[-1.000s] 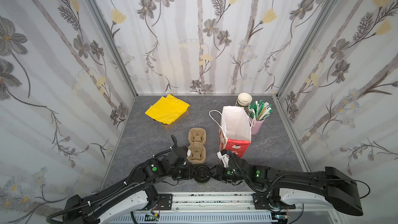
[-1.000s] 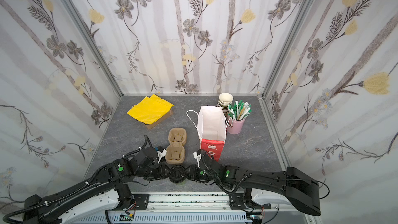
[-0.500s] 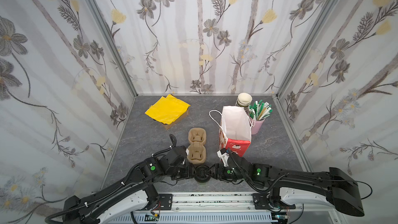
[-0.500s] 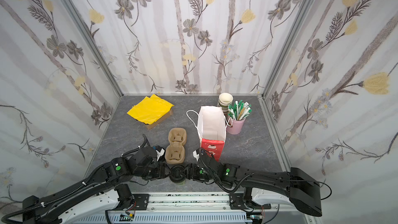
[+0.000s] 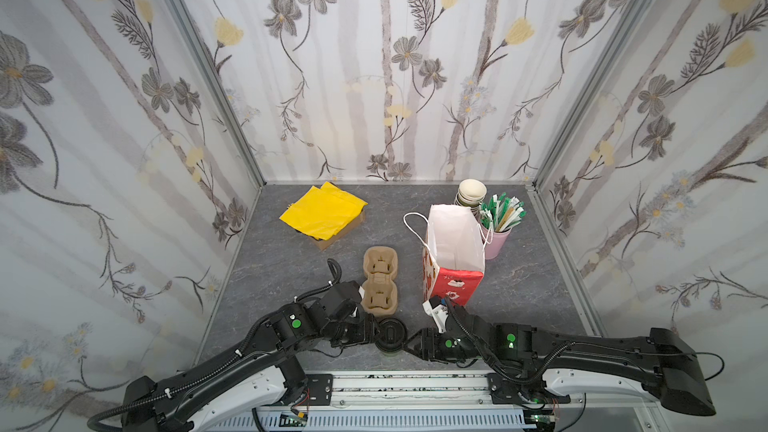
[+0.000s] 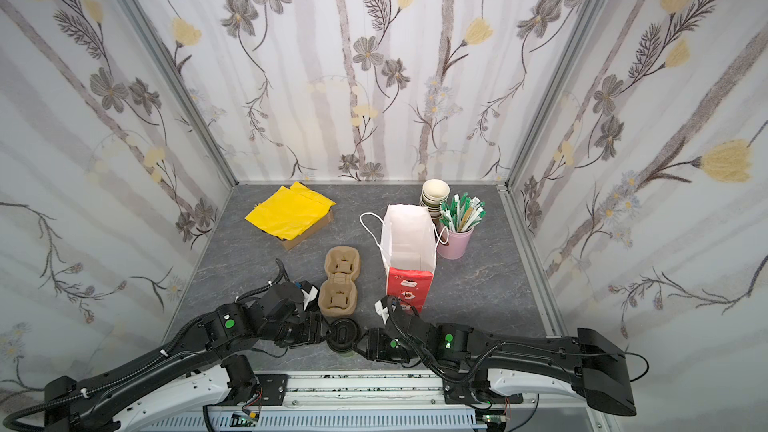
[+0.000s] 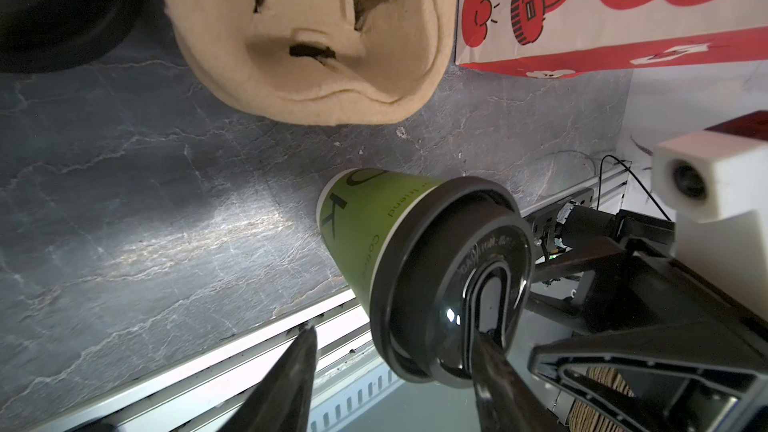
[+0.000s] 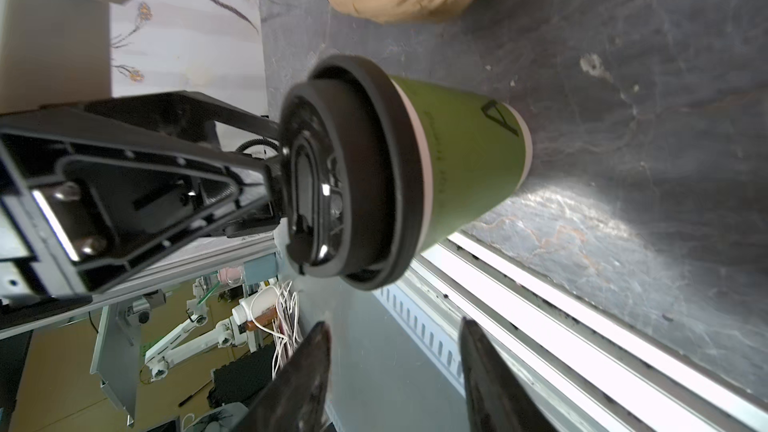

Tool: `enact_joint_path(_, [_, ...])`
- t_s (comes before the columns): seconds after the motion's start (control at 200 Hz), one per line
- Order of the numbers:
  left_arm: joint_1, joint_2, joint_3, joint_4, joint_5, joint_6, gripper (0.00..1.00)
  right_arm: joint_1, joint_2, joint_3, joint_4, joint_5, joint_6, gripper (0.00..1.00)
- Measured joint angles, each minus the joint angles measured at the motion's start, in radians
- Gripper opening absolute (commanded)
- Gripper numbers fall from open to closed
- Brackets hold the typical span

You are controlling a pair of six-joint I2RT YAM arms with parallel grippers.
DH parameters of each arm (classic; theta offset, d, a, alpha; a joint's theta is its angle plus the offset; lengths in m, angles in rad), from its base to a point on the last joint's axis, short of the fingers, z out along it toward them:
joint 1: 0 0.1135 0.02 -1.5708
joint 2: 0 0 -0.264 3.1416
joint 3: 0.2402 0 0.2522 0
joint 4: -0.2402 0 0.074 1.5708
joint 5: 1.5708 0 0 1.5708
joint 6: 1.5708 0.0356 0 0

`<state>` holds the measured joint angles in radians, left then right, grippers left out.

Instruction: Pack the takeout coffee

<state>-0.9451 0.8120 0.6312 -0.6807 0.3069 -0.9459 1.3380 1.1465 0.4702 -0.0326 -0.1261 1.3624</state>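
Both arms lie low and stretched along the bottom of the frame in both top views. They reach in from the lower corners and meet nose to nose at bottom centre. The left claw (image 5: 371, 332) points right and the right claw (image 5: 411, 344) points left. The coffee cup (image 5: 390, 333) stands upright on the table (image 5: 519, 284) right between them, close to the front edge.

Left claw: jaws apart, clamped on nothing. From its wrist camera, one finger (image 7: 498, 384) lies across the top of the black lid (image 7: 415, 268). The other stands clear of the cup's green side, with a gap between. Whether that first tip actually presses on the lid, I can't tell.

Right claw: jaws apart too. From its wrist camera the cup sits just beyond both tips, not between them, and nothing is touching.

Around the cup, the brown cup holder (image 5: 380, 280) lies just above it in the frame, near but apart. The red and white paper bag (image 5: 455, 243) stands open, up and to the right.
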Motion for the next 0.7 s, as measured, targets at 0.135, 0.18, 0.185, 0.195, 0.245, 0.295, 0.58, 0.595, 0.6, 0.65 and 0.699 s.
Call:
enact_joint_path(0.135, [0.0,0.007,-0.003,0.006,0.001,0.0,0.56,0.01,0.041,-0.007,0.046,0.002,0.025,0.49])
enact_joint_path(0.18, [0.0,0.01,-0.003,0.006,0.002,0.0,0.54,0.01,0.053,-0.008,0.066,0.003,0.03,0.48])
enact_joint_path(0.185, [0.0,0.01,-0.003,0.007,0.002,0.0,0.54,0.01,0.055,-0.008,0.068,0.003,0.031,0.48])
enact_joint_path(0.195, [0.0,0.01,-0.003,0.008,0.002,0.0,0.54,0.01,0.057,-0.008,0.072,0.003,0.032,0.48])
enact_joint_path(0.245, [0.001,0.012,-0.004,0.013,0.004,0.0,0.54,0.01,0.068,-0.008,0.092,0.004,0.036,0.48])
enact_joint_path(0.295, [0.001,0.012,-0.006,0.018,0.004,0.0,0.53,0.01,0.077,-0.01,0.108,0.006,0.043,0.47])
enact_joint_path(0.58, [0.001,0.011,-0.026,0.035,0.008,0.0,0.49,0.003,0.092,-0.026,0.142,0.019,0.062,0.43])
enact_joint_path(0.595, [0.001,0.011,-0.027,0.037,0.009,-0.001,0.49,0.003,0.092,-0.026,0.142,0.019,0.063,0.43])
enact_joint_path(0.6, [0.001,0.011,-0.028,0.039,0.01,-0.001,0.49,0.003,0.092,-0.026,0.142,0.019,0.064,0.43])
enact_joint_path(0.65, [0.001,0.011,-0.031,0.044,0.011,-0.001,0.49,0.003,0.093,-0.026,0.141,0.02,0.069,0.43])
enact_joint_path(0.699, [0.001,0.011,-0.033,0.049,0.011,-0.001,0.48,0.003,0.093,-0.026,0.14,0.021,0.076,0.42])
